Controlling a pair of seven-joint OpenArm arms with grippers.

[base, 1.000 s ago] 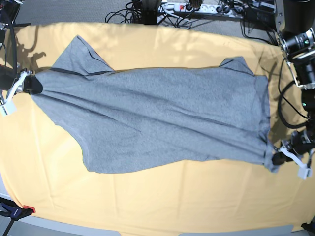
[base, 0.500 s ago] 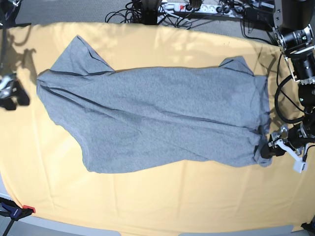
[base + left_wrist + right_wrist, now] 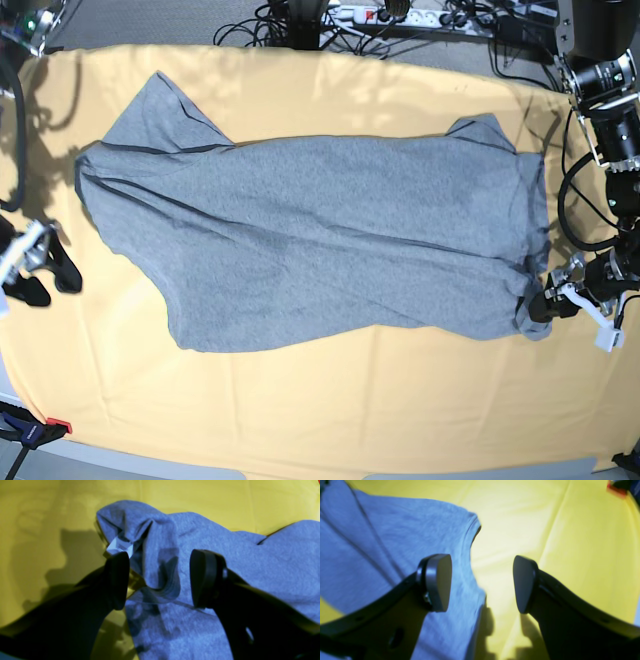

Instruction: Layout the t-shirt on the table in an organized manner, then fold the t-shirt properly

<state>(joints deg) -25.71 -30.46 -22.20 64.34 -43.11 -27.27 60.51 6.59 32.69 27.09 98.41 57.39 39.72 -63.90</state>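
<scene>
The grey t-shirt point(image 3: 320, 240) lies spread lengthwise on the yellow-orange table point(image 3: 350, 400), still creased, with one sleeve at the back left. My left gripper point(image 3: 538, 307) is at the shirt's right front corner. In the left wrist view it point(image 3: 160, 580) is open, and a bunched corner of the shirt point(image 3: 250, 555) lies between the jaws. My right gripper point(image 3: 50, 283) is open and empty over bare cloth, left of the shirt. In the right wrist view it point(image 3: 480, 583) hovers over the shirt's edge point(image 3: 382, 542) and the table point(image 3: 545, 530).
Cables and a power strip point(image 3: 400, 15) lie behind the table's back edge. A clamp with a red tag point(image 3: 45, 427) sits at the front left corner. The left arm's mount and cables point(image 3: 605, 90) stand at the right edge.
My right gripper let go of the shirt's left end and moved toward the front along the left edge. My left gripper moved slightly inward and the stretched shirt went slack.
</scene>
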